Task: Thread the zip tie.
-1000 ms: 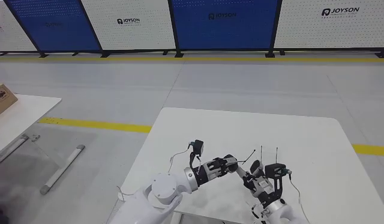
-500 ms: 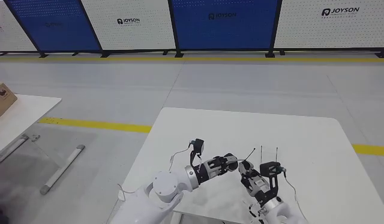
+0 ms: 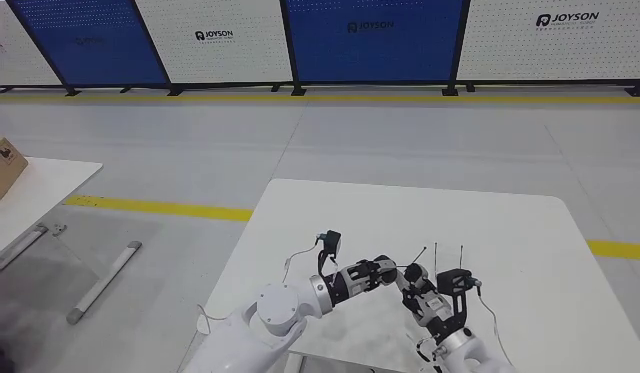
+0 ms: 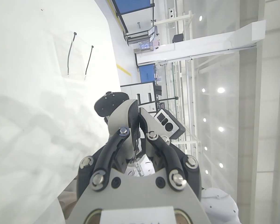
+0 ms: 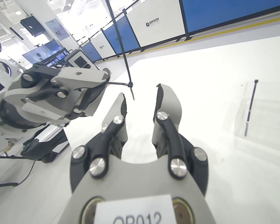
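Right claw [image 5: 140, 94] edged closer; zip tie [image 5: 130, 85] just ahead, in left claw [image 5: 105, 83].

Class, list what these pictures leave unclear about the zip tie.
- Right wrist view: the zip tie runs off the top edge, so its far end is unseen.
- Left wrist view: the shut left claw covers the part it grips.
- Top view: the tie is too thin to trace.
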`<move>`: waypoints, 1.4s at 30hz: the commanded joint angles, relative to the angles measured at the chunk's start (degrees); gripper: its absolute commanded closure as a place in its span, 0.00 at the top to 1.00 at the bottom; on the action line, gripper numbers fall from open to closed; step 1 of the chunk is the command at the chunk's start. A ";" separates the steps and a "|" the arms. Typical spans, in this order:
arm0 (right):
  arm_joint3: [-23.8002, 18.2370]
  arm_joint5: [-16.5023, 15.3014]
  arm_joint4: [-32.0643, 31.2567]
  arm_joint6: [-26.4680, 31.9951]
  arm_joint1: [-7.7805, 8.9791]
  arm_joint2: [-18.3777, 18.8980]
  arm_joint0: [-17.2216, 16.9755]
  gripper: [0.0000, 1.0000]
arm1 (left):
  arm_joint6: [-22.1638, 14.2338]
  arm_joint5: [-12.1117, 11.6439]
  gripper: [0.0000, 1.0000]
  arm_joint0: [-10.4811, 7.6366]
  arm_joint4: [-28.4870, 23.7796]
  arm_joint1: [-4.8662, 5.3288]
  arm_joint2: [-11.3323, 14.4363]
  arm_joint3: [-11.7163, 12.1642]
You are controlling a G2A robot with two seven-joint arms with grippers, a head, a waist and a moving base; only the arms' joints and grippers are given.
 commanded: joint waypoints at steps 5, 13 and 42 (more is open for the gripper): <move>-0.12 -0.03 0.10 -0.38 0.06 -0.07 -0.02 0.22 | -0.17 -0.13 0.00 0.06 0.20 -0.02 0.14 0.33; -0.26 0.27 0.10 -0.27 0.13 -0.15 0.17 0.00 | -0.41 -0.20 0.00 -0.20 0.28 -0.14 0.63 0.80; 1.20 0.47 0.40 0.00 0.34 -0.86 0.40 0.00 | -2.74 -7.25 0.00 2.45 -0.13 0.44 -1.69 -1.61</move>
